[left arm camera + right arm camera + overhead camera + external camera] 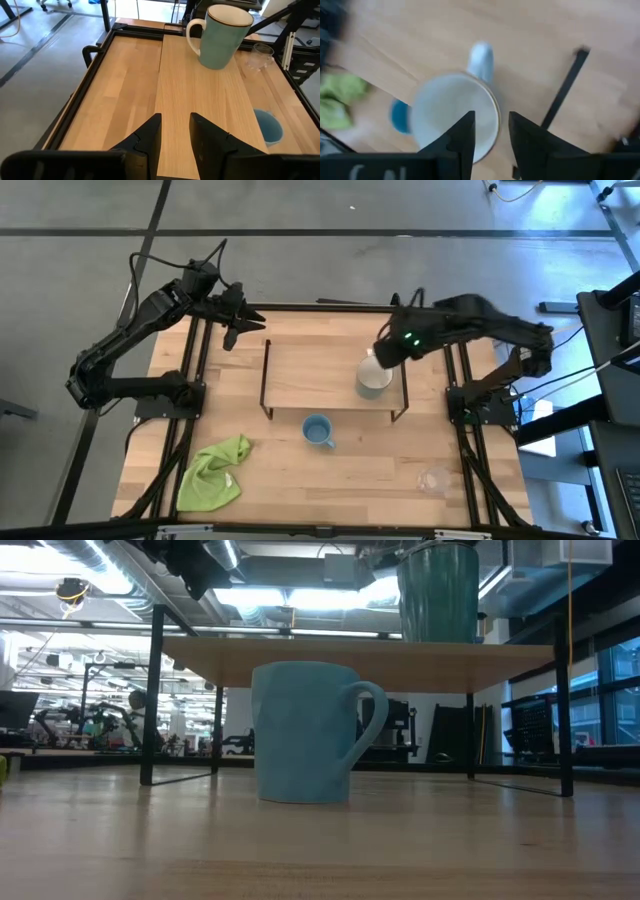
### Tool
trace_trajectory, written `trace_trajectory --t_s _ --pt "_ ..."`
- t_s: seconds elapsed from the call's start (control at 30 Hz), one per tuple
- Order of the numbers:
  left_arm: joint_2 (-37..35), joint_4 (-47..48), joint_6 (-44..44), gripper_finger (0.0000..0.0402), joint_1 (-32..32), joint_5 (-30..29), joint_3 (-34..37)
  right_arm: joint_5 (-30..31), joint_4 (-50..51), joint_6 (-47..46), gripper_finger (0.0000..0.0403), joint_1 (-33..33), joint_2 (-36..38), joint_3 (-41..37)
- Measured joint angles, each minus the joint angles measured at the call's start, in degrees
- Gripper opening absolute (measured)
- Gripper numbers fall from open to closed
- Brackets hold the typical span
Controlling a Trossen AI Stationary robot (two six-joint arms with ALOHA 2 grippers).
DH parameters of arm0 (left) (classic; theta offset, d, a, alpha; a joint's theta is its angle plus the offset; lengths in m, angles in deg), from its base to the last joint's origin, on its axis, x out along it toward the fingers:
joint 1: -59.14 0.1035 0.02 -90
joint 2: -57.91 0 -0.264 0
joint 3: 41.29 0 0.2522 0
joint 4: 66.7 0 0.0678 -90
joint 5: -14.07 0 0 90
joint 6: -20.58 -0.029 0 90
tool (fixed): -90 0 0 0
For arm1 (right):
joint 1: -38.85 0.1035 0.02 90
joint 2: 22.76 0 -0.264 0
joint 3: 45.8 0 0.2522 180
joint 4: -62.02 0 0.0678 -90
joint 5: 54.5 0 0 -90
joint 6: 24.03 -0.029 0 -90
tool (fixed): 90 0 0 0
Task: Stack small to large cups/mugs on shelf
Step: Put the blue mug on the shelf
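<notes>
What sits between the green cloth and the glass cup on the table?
In the high view, the light-blue mug stands between the green cloth and the glass cup, slightly nearer the shelf; otherwise bare tabletop.

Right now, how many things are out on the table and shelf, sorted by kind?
Handled mugs: 2, the green mug on the shelf and the light-blue mug on the tabletop
Clear glass cups: 1, the glass cup
Cloths: 1, the green cloth
Shelves: 1
Total: 5
</notes>
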Motion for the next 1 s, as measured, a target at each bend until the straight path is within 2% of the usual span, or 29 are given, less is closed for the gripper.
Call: trace_trajectory --t_s 0.2,0.3,0.43,0.57,0.67,0.77,0.87,1.0 --pt "0.0 0.0 1.3 0.0095 0.0 0.3 0.0 7.0 -0.1 2.7 0.0119 0.0 1.7 8.1" --pt "0.0 0.0 1.9 0.0095 -0.1 2.0 0.0 6.5 0.0 6.6 0.0119 0.6 3.4 9.8" --pt "0.0 0.2 2.8 0.0095 -1.3 8.3 0.0 7.7 -1.0 8.2 0.0119 5.4 5.3 11.9" --pt "0.0 0.1 4.8 0.0095 -3.7 18.8 0.2 21.0 -8.8 9.2 0.0119 13.2 8.6 12.2" --pt "-0.2 -2.0 8.6 0.0095 -7.6 22.5 5.0 29.6 -12.5 10.4 0.0119 19.6 10.3 10.2" --pt "-0.2 -7.5 17.1 0.0095 -12.6 22.5 13.4 36.0 -12.5 9.6 0.0119 25.8 11.7 7.1" --pt "-2.0 -22.2 32.2 0.0095 -20.1 20.5 20.8 39.9 -12.2 6.2 0.0119 31.3 14.0 2.2" --pt "-6.5 -42.0 48.9 0.0095 -33.7 8.7 24.3 41.3 -12.7 1.7 0.0119 37.9 16.7 -3.9"
